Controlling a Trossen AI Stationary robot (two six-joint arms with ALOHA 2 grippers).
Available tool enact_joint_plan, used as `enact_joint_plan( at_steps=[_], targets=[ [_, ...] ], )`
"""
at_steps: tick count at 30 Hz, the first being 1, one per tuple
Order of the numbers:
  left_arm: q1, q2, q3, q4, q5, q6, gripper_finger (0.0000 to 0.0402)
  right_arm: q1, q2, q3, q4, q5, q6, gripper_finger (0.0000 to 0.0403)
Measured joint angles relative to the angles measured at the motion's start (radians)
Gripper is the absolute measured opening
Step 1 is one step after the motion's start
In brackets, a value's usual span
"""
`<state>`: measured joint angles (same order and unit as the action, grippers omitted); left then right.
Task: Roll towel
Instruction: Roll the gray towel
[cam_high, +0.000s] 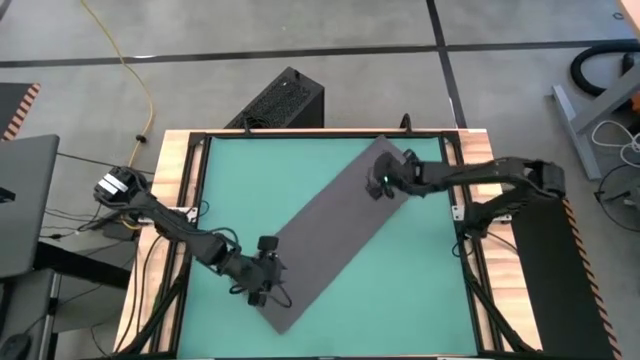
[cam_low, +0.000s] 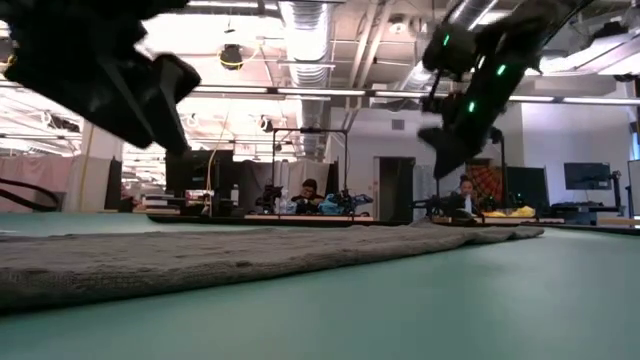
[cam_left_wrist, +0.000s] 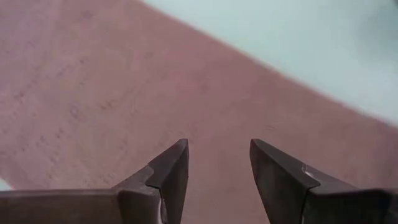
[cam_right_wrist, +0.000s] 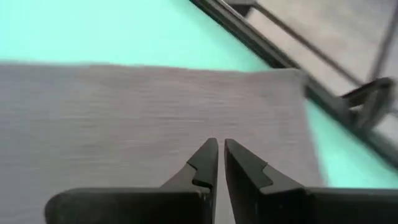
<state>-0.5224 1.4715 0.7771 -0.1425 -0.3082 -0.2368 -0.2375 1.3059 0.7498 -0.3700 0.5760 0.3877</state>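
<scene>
Grey towel (cam_high: 335, 232) lies flat under both grippers: left gripper (cam_left_wrist: 217, 171) spread apart, right gripper (cam_right_wrist: 221, 163) nearly together, empty.

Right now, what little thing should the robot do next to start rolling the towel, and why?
Probably lower the left gripper onto the near end of the towel and pinch its edge. The towel lies flat and unrolled, slanting across the green table. The left gripper hovers open just above that end, holding nothing. The right gripper is nearly shut over the far end, empty too.
</scene>
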Motion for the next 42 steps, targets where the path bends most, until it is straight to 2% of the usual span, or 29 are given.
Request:
enact_joint_plan(
  at_steps=[3, 8, 11, 13, 18, 24, 28, 34, 42],
  targets=[
    [0.051, 0.0, -0.031, 0.004, 0.088, 0.101, 0.016, 0.187, -0.016, -0.002, -0.027, 0.01, 0.191, 0.0053],
    [0.133, 0.0, -0.091, 0.044, 0.242, 0.266, 0.016, 0.533, 0.09, -0.002, 0.037, 0.169, 0.57, 0.0039],
    [0.171, 0.001, -0.124, 0.082, 0.355, 0.301, 0.016, 0.676, 0.185, -0.002, 0.102, 0.25, 0.756, 0.0021],
    [0.183, 0.001, -0.132, 0.082, 0.402, 0.277, 0.016, 0.728, 0.241, 0.007, 0.127, 0.285, 0.81, 0.0013],
    [0.167, 0.001, -0.144, 0.09, 0.398, 0.17, 0.0159, 0.74, 0.372, 0.071, 0.139, 0.29, 0.836, 0.0013],
    [0.121, 0.001, -0.144, 0.14, 0.236, 0.081, 0.013, 0.69, 0.535, 0.162, 0.151, 0.262, 0.739, 0.0017],
    [0.116, 0.001, -0.144, 0.171, 0.229, 0.066, 0.0102, 0.664, 0.596, 0.2, 0.143, 0.226, 0.704, 0.0017],
    [0.116, 0.001, -0.144, 0.165, 0.24, 0.059, 0.0057, 0.647, 0.606, 0.205, 0.099, 0.19, 0.717, 0.0018],
    [0.088, -0.001, -0.143, 0.26, 0.251, 0.152, 0.0004, 0.624, 0.481, 0.199, -0.206, 0.053, 0.746, 0.0018]
  ],
)
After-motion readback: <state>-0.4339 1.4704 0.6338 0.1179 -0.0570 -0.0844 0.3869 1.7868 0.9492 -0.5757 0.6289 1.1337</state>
